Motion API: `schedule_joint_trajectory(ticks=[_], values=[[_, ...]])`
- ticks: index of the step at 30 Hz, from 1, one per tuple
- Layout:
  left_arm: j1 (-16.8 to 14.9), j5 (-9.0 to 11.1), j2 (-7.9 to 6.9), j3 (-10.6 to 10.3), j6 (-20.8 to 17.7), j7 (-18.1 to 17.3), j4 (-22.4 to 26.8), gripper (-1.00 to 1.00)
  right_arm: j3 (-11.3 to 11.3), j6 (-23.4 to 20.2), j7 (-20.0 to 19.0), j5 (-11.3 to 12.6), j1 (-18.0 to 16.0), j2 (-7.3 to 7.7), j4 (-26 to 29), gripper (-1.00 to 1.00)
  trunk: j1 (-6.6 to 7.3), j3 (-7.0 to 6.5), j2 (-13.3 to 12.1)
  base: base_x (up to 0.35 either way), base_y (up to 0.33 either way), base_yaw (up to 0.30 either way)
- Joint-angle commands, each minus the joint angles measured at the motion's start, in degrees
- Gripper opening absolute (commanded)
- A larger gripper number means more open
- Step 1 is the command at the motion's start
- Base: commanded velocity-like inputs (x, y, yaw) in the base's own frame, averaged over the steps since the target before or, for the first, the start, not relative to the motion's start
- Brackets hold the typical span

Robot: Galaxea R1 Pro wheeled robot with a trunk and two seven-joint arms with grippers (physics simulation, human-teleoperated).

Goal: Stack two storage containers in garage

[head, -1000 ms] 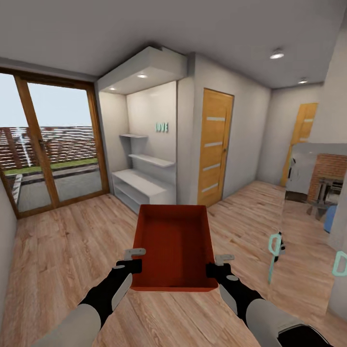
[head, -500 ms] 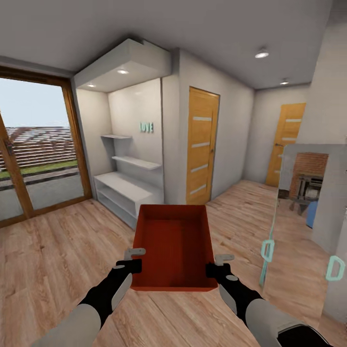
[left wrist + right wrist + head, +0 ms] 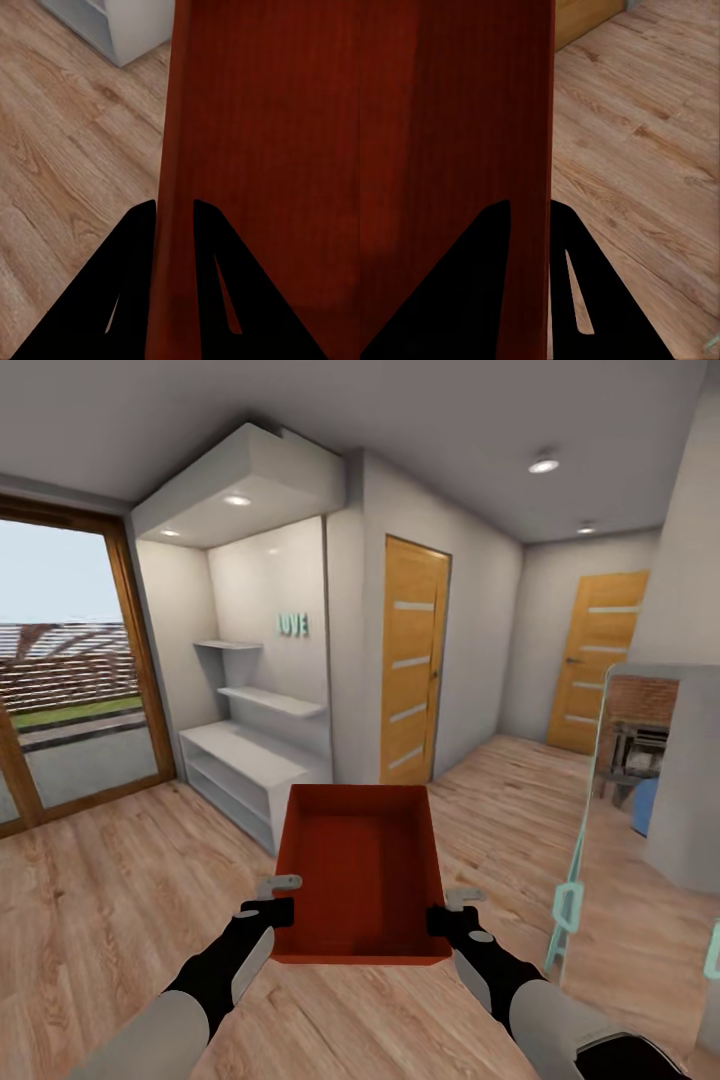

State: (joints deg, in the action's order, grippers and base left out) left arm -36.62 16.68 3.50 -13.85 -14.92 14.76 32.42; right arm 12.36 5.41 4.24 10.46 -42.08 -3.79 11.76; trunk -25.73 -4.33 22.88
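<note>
Carried level between both arms over the wood-plank floor (image 3: 120, 900), the orange-red storage container (image 3: 360, 870) stays clamped at its side walls by the left tool (image 3: 277, 897) and right tool (image 3: 450, 908) as the view swings right toward the doors (image 3: 410, 660), garage not yet reached.

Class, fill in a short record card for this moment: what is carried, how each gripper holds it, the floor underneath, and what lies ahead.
Carried: storage container, orange-red, topless, empty
Left gripper: shut on the container's left wall
Right gripper: shut on its right wall
Floor: light wood planks
Ahead: white shelf unit, two wooden doors
</note>
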Motion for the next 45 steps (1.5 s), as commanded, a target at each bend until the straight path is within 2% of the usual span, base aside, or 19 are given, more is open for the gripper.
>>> schedule_joint_trajectory(ticks=[1, 22, 45], values=[[0.0, 2.9, -0.08, 4.4, -0.2, 0.6, 0.2, -1.0, -0.9, 0.1, -0.3, 0.7, 0.0, 0.01, 0.1, -1.0, -0.06, 0.02, 0.0, 0.323, 0.0, 0.0], [0.0, 2.9, -0.07, 4.4, -0.2, 0.6, 0.2, -1.0, -0.9, 0.3, -0.2, 0.6, 0.0, -0.01, 0.1, -1.0, -0.06, 0.02, 0.0, 0.323, 0.0, -0.01], [0.0, 2.9, -0.24, 4.4, -0.2, 0.6, 0.2, -1.0, -0.9, 0.3, -0.2, 0.5, 0.0, 0.0, 0.1, -1.0, -0.06, 0.02, 0.0, 0.323, 0.0, -0.233]])
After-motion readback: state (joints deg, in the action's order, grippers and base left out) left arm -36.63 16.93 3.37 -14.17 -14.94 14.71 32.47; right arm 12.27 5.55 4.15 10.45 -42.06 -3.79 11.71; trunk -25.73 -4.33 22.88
